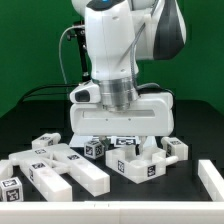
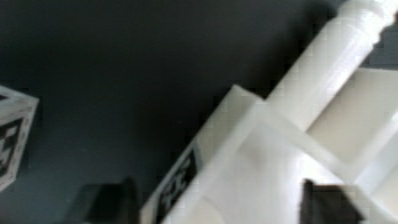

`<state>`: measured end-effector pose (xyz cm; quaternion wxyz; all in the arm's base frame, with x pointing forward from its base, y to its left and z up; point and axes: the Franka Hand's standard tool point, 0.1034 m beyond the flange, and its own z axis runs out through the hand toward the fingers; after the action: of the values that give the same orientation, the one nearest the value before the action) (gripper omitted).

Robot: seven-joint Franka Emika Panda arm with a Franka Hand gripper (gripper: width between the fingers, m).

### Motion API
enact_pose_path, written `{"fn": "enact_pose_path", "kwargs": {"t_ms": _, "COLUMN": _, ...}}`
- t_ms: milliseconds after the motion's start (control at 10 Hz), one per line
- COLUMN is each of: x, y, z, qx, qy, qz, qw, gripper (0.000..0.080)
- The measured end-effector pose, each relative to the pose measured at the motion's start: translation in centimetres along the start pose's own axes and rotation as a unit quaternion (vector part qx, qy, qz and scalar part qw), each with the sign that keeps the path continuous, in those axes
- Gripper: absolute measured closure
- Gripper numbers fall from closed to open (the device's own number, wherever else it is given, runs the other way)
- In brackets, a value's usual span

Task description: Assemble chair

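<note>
- chair parts (image 1: 70,165) lie scattered beneath and beside the pincer (image 2: 222,200).
- pincer stands partly open astride one blocky part's wall, gripping nothing yet.
- you risk an off-centre pinch twisting that part.

— Where can you pass on the exterior view's left?
— Behind the heap of white bars (image 1: 55,165), where the table (image 1: 30,120) lies bare. In front, the bars block you.
— And under the arm?
— Crowded: a tagged cube (image 1: 95,148) and a blocky part (image 1: 140,163) stand close together.
— Between the fingers (image 2: 114,200)?
— The blocky part's white wall takes most of that gap. Beside it you have bare table up to the tagged cube (image 2: 13,125).
</note>
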<state>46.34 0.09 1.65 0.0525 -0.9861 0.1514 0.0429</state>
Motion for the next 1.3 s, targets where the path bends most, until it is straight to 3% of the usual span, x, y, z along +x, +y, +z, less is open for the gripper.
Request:
{"fn": "enact_pose_path", "kwargs": {"t_ms": 100, "x": 0.0, "y": 0.0, "z": 0.0, "qx": 0.0, "qy": 0.0, "qz": 0.0, "qw": 1.0, "gripper": 0.0555}}
{"fn": "enact_pose_path", "kwargs": {"t_ms": 200, "x": 0.0, "y": 0.0, "z": 0.0, "qx": 0.0, "qy": 0.0, "qz": 0.0, "qw": 1.0, "gripper": 0.0693}}
{"fn": "enact_pose_path", "kwargs": {"t_ms": 300, "x": 0.0, "y": 0.0, "z": 0.0, "qx": 0.0, "qy": 0.0, "qz": -0.001, "qw": 1.0, "gripper": 0.0765}}
{"fn": "enact_pose_path", "kwargs": {"t_ms": 500, "x": 0.9, "y": 0.0, "z": -0.3, "qx": 0.001, "qy": 0.004, "qz": -0.062, "qw": 0.998, "gripper": 0.0773}}
{"fn": "enact_pose_path", "kwargs": {"t_ms": 700, "x": 3.7, "y": -2.2, "z": -1.9, "qx": 0.008, "qy": 0.0, "qz": -0.101, "qw": 0.995, "gripper": 0.0773}}
{"fn": "enact_pose_path", "kwargs": {"t_ms": 900, "x": 4.9, "y": -4.6, "z": -3.3, "qx": 0.012, "qy": 0.001, "qz": -0.13, "qw": 0.991, "gripper": 0.0773}}
{"fn": "enact_pose_path", "kwargs": {"t_ms": 1200, "x": 4.7, "y": -4.3, "z": -2.9, "qx": 0.012, "qy": -0.002, "qz": -0.127, "qw": 0.992, "gripper": 0.0773}}
{"fn": "enact_pose_path", "kwargs": {"t_ms": 1300, "x": 5.5, "y": -4.2, "z": -2.6, "qx": 0.013, "qy": -0.005, "qz": -0.123, "qw": 0.992, "gripper": 0.0773}}
